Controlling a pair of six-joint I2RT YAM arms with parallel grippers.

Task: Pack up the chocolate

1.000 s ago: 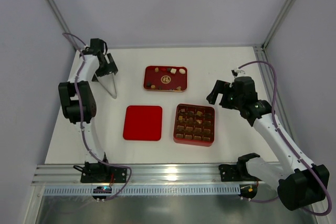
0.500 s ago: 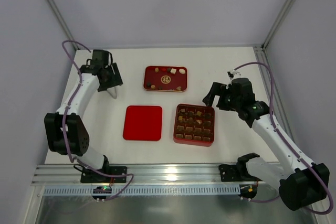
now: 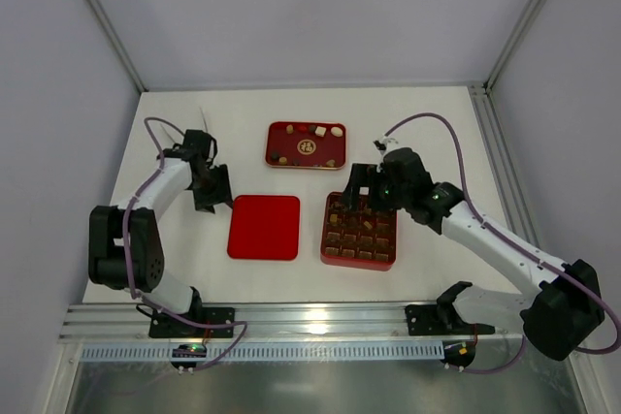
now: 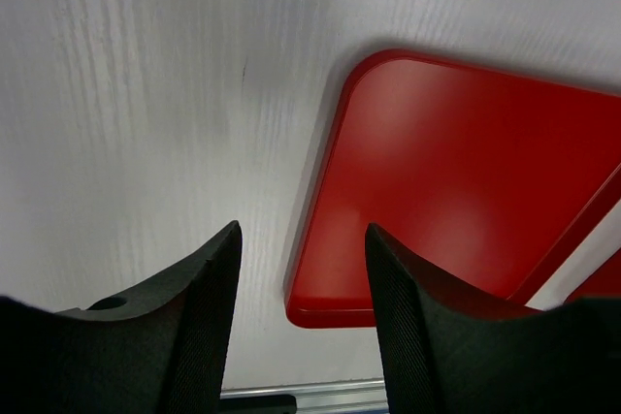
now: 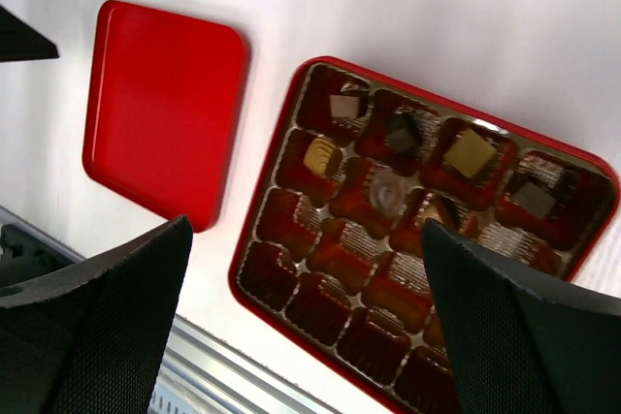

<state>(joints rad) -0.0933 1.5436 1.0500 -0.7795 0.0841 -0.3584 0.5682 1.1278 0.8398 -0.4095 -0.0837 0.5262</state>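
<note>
Several small pieces of the chocolate (image 3: 319, 130) lie in a red rectangular tray (image 3: 289, 141) at the back. More pieces (image 5: 470, 152) sit in the upper cells of the red gridded box (image 3: 358, 265) (image 5: 325, 307), whose lower cells are bare. The flat red lid (image 3: 264, 227) (image 4: 456, 191) (image 5: 160, 109) lies left of the box. My left gripper (image 3: 212, 191) (image 4: 303, 239) hovers low over the lid's left corner, jaws partly apart and holding nothing. My right gripper (image 3: 364, 186) (image 5: 306, 239) hangs wide open above the box's back left part.
The white table (image 3: 437, 133) is bounded by a metal rail (image 3: 320, 322) at the near edge and frame posts at the back corners. Grey walls close in the sides.
My left arm swung from the back left corner down toward the lid, its jaws narrowing. My right arm moved left, from beside the box to over it.
</note>
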